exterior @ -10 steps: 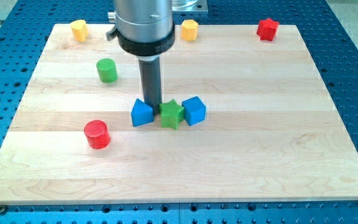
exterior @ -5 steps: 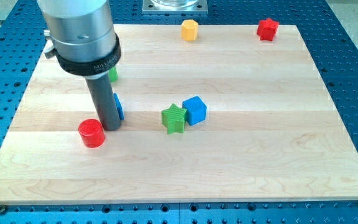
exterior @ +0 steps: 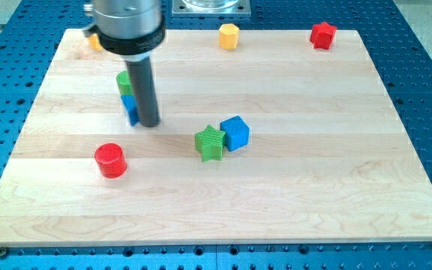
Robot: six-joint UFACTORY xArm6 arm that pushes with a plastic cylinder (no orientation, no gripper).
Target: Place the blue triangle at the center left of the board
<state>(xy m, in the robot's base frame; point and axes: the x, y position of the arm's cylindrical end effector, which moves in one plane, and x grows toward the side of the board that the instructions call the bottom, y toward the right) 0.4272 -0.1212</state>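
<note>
Blue triangle [exterior: 129, 109], mostly hidden behind the rod, seen only as a thin blue sliver in the board's upper-left part, left of centre and somewhat above the middle row. Shape not readable from this angle. Pressed close against, perhaps touching, the green cylinder [exterior: 124, 81] just above it toward the view's top, that block also half covered by the rod.

My tip [exterior: 149, 124] planted on the wood right beside the blue sliver, at its right and slightly lower edge, apparently in contact. No jaws fitted on this arm, only the plain dark rod under a grey metal collar, so nothing to report as apart or together.

Red cylinder [exterior: 111, 160] stood alone lower down, toward the view's bottom left, well apart from the tip. Green star [exterior: 209, 142] and blue cube [exterior: 235, 133] sat touching, side by side, near the board's centre, the cube on the view's right. Yellow block [exterior: 229, 35] rested at the top edge near the middle, red star [exterior: 322, 34] at the top right corner. Scrap of another yellow block [exterior: 94, 41] glimpsed behind the collar at the top left. Pale wooden board [exterior: 313, 187] lay on a blue perforated table [exterior: 426, 67].
</note>
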